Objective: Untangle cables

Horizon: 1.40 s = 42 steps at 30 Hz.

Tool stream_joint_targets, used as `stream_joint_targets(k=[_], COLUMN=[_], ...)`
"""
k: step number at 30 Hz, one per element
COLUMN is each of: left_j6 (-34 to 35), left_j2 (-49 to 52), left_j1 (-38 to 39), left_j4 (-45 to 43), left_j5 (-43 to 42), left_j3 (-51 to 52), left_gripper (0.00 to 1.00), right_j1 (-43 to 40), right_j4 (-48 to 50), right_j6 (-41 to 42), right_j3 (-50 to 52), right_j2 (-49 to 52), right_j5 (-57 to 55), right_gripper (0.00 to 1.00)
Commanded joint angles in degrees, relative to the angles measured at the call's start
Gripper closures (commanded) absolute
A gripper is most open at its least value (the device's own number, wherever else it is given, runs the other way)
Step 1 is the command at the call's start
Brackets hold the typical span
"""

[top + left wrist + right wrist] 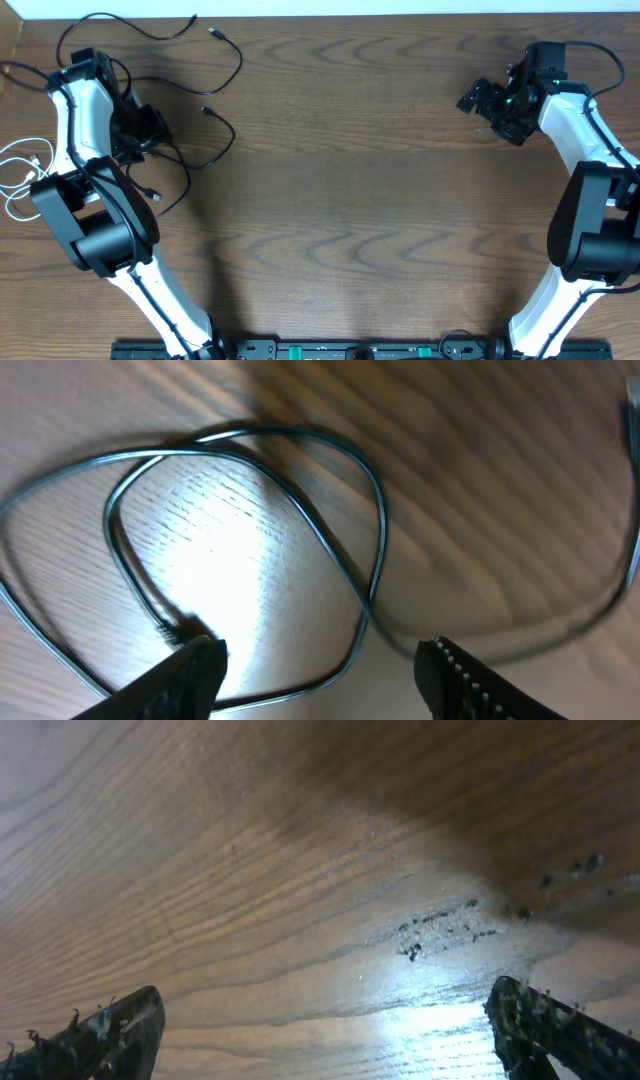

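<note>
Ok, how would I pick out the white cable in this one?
Go to the left edge of the table, just outside the left arm. The white cable lies there in loose loops. It is the only pale cord in view; the black cables are dark and lie behind and to the right of that arm.

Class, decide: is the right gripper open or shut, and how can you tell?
Open. The right wrist view shows the fingers of the right gripper far apart, only bare table between them.
</note>
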<state>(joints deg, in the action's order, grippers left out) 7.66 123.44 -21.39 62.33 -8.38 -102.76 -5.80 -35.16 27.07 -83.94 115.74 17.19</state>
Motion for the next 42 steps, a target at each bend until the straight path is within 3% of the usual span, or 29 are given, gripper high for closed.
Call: stream_joint_targets(k=[1, 4, 9, 14, 24, 26, 29, 32, 35, 42], left_j6=[23.1, 31.4, 36.4, 36.5, 36.5, 36.2, 31.3, 25.9, 20.7, 9.0], left_j2=[0.2, 0.2, 0.2, 0.4, 4.4, 5.3, 6.4, 6.6, 6.6, 6.6], left_j1=[0.2, 0.2, 0.2, 0.3, 0.3, 0.3, 0.3, 0.3, 0.2, -0.2], left_j4=[-4.7, -9.4, -14.3, -17.6, -20.2, -20.9, -24.2, -27.5, -30.1, -37.6], left_j5=[1.9, 1.8, 6.1, 12.0, 12.3, 12.4, 12.5, 12.5, 12.5, 12.5], left_j3=[4.6, 7.7, 11.0, 13.2, 14.5, 14.5, 14.5, 14.5, 14.5, 14.5], left_gripper=[0.35, 0.34, 0.33, 0.34, 0.35, 0.41, 0.59, 0.66, 0.9, 0.92], right_j1=[-0.1, -0.1, -0.1, -0.1, -0.1, -0.1, -0.1, -0.1, -0.1, -0.1], right_j4=[0.0, -0.5, -0.6, -0.1, 0.0, 0.0, -0.1, -0.2, -0.4, -0.5], right_j6=[1.2, 1.2, 1.2, 1.2, 1.6, 1.6, 1.6, 1.6, 1.6, 1.6], right_j3=[-0.4, -0.4, -0.4, -0.4, -0.4, -0.4, -0.4, -0.4, -0.4, -0.4], right_j2=[-1.1, -1.1, -1.1, -1.1, -1.1, -1.1, -1.1, -1.1, -1.1, -1.1], right_j5=[0.6, 1.0, 1.0, 1.1, 1.6, 1.7, 2.1, 2.1, 2.1, 2.1], right_gripper=[0.01, 0.01, 0.01, 0.01, 0.01, 0.01, 0.01, 0.01, 0.01, 0.01])
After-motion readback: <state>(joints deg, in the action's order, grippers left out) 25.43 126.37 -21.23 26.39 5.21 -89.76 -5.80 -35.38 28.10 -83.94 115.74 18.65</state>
